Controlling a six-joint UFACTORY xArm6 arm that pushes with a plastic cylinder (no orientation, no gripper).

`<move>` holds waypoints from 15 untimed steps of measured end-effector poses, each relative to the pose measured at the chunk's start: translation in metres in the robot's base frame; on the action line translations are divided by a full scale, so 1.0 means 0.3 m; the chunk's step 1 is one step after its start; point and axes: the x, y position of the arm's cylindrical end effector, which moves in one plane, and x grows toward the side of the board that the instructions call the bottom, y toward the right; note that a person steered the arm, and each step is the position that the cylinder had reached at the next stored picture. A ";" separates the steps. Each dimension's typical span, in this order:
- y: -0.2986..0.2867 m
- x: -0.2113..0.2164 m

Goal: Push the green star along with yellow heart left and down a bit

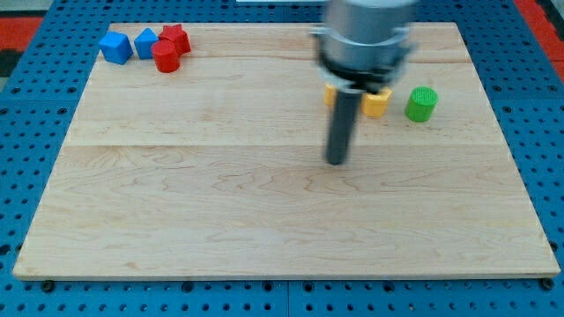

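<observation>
My tip (pixel 336 162) rests on the board a little right of the middle. Behind the rod, the arm's body hides part of the board's top right. A yellow block (pixel 378 103) shows to the right of the rod, partly hidden, so I cannot make out its shape. A sliver of another yellow block (pixel 328 95) shows to the rod's left. A green block (pixel 421 104), which looks like a cylinder, stands right of the yellow one. No green star shows; it may be behind the arm. The tip is below and left of these blocks, touching none.
At the view's top left, two blue blocks (pixel 115 47) (pixel 145 42), a red star (pixel 177 37) and a red cylinder (pixel 166 56) cluster together. The wooden board (pixel 264 220) lies on a blue perforated table.
</observation>
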 end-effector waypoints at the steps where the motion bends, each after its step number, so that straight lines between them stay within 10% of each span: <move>1: -0.295 -0.204; 2: -0.347 -0.391; 4: 0.160 -0.649; 6: 0.652 -0.591; 15: -0.086 -0.423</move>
